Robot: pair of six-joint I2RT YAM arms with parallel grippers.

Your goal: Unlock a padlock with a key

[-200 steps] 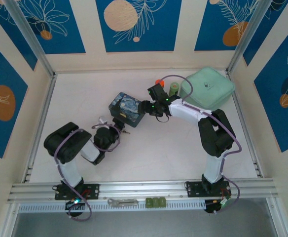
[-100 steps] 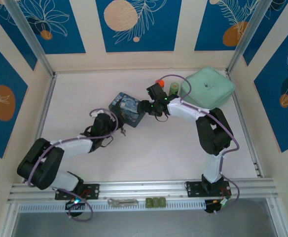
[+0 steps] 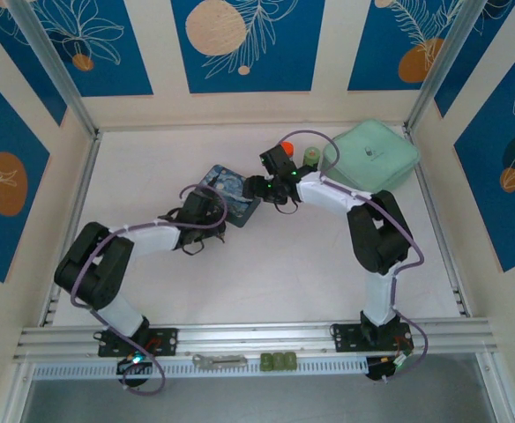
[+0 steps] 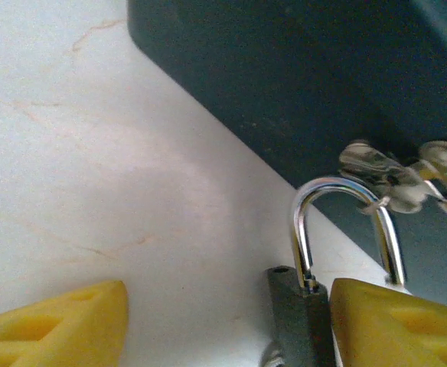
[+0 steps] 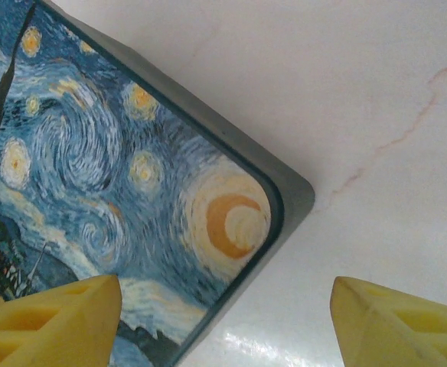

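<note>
The padlock [image 4: 296, 321] has a dark grey body and a silvery shackle [image 4: 304, 222] hooked through the metal latch [image 4: 392, 180] on the side of the blue starry box [image 3: 231, 189]. My left gripper [image 4: 227, 313] is open around the padlock. Its right finger [image 4: 399, 321] touches the body, while its left finger [image 4: 55, 329] stands well apart. A small empty hole shows on the body's top beside the shackle's near leg. A pale silvery bit [image 4: 271, 358] sits under the body; I cannot tell if it is the key. My right gripper [image 5: 223, 321] hangs open over the box's corner [image 5: 231, 222].
A mint-green case [image 3: 370, 157] lies at the back right, with an orange ball [image 3: 285, 146] and a green cylinder [image 3: 310, 155] beside it. A grey flat tool [image 3: 220, 359] and green blocks [image 3: 279, 360] rest on the front rail. Walls close in the table on three sides.
My left arm unfolded and reached forward to the box's front side, and its jaws narrowed around the padlock. The right gripper shifted slightly left.
</note>
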